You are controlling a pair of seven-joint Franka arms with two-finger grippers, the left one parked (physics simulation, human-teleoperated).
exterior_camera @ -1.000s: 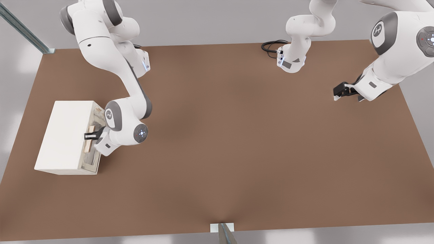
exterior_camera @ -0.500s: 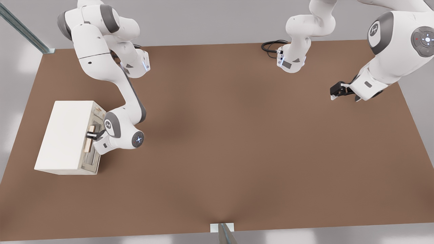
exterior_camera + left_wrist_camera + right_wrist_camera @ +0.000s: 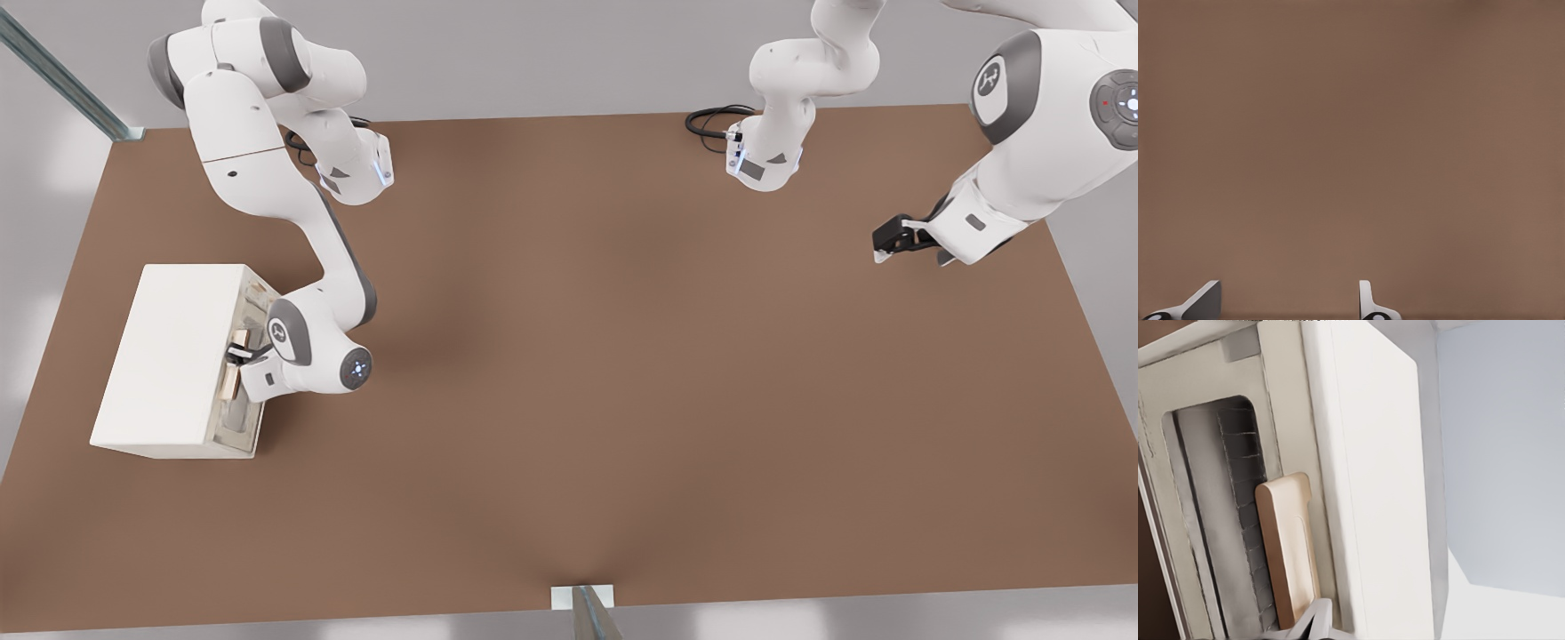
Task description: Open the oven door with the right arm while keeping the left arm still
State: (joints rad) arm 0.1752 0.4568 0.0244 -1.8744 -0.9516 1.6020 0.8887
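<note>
A small cream-white box oven [image 3: 173,356] sits on the brown table [image 3: 622,373], and everything here is placed against it. Its front face points toward the open middle of the table. That face carries the oven door [image 3: 247,373], a cream-framed panel with a greyish glass window [image 3: 1238,520] and a tan bar handle [image 3: 1288,547] running along the door's upper edge. The door lies closed against the box, with no gap showing between its frame and the oven body.

The right arm [image 3: 267,178] reaches down from its base beyond the oven's far side and bends so that its wrist hangs just in front of the door. Its black pincer [image 3: 238,353] is at the handle, pointing into the oven's front. From the front view, the dark fingers appear to sit on either side of the tan bar, but I cannot tell whether they are closed on it or merely beside it. In the right wrist view both pale fingertips show close together at the handle's near end, touching or almost touching it.

The oven's plain white top and side faces are bare.
</note>
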